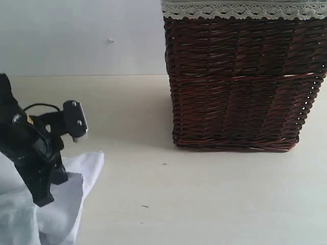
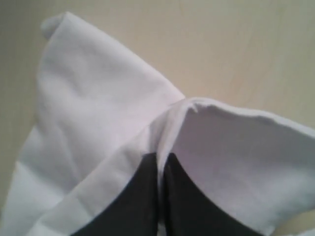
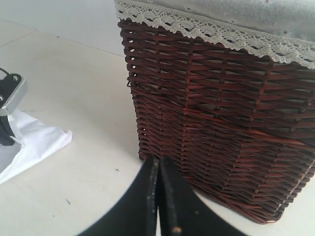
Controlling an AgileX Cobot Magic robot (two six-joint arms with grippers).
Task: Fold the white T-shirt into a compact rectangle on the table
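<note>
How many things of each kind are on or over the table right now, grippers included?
white shirt: 1
basket: 1
grippers: 2 (left gripper, right gripper)
Total: 4

The table (image 1: 204, 204) bears the white T-shirt (image 1: 71, 217) and a wicker basket (image 1: 240, 87).
</note>
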